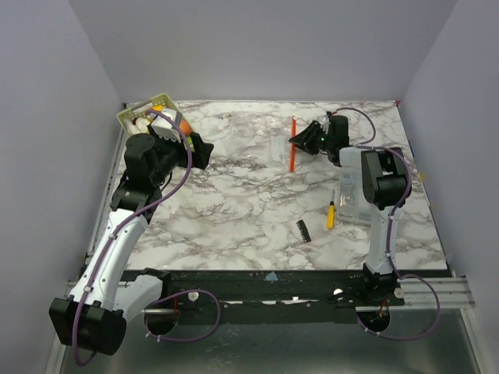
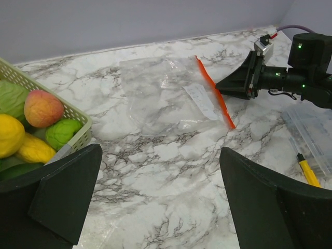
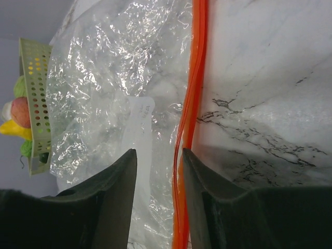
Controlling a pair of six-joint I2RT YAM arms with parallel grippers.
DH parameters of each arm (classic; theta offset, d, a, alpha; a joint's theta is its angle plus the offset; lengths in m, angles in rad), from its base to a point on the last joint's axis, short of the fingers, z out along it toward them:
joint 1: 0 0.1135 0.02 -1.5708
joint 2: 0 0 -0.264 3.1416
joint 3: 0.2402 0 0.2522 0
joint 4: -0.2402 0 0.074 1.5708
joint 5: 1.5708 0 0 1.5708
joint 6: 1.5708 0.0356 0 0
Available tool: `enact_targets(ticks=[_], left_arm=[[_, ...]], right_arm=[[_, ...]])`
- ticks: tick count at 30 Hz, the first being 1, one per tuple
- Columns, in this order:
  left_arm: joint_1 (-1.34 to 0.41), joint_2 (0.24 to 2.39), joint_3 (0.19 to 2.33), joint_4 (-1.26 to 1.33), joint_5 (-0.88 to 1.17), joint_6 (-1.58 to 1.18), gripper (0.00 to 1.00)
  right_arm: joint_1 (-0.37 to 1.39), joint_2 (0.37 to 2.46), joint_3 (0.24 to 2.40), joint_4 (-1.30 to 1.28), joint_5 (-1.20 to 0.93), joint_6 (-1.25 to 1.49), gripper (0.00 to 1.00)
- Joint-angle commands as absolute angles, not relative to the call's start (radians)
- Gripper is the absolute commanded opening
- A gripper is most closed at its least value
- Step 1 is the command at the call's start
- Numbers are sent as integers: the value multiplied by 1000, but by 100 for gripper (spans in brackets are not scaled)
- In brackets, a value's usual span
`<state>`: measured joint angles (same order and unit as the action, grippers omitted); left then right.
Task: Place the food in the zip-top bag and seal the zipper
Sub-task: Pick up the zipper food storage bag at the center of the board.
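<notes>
Closest in are the bases of both arms, bolted at the near edge of the marble-patterned desk point(image 1: 234, 206). From there the left arm point(image 1: 125, 230) leans along the left edge toward the far-left corner, while the right arm point(image 1: 380, 210) rises by the right edge and bends in toward the far edge. The zip-top bag point(image 2: 155, 96) lies flat and crumpled on the far half of the desk, a little right of the middle, with a white label patch showing through the film. A light green slotted basket point(image 2: 31, 82) sits in the far-left corner and holds the food point(image 2: 43, 108): a reddish peach-like piece, two yellow ones and several green ones, none of them in the bag. A clear rigid box point(image 1: 348, 204) rests near the right edge, partly behind the right arm. The left gripper point(image 2: 161, 150) hangs just beside the basket, facing across the desk toward the bag, its fingers spread wide with nothing between them. The right gripper point(image 3: 158, 153) is down at the bag's right edge; its fingers stand narrowly apart, with bag film and the strip showing in the gap, and I cannot tell whether they touch the plastic. The zipper point(image 2: 215, 92) runs red-orange along that right edge, from far to near. A yellow-handled screwdriver point(image 1: 330, 214) lies just left of the box, and a small black ridged piece point(image 1: 303, 229) lies near it, toward the near edge.
</notes>
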<state>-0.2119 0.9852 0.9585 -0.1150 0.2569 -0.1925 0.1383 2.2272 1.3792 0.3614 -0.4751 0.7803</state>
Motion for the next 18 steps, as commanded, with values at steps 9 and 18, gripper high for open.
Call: enact_targets(ticks=[9,18], left_arm=[[-216,992,980,-117,298,-202,98],[-217,1011,977,-111,326,-223,99]], right_arm=[[141,2310,1397,465,-570,837,35],[146,2336,1416,522,-654,894,4]])
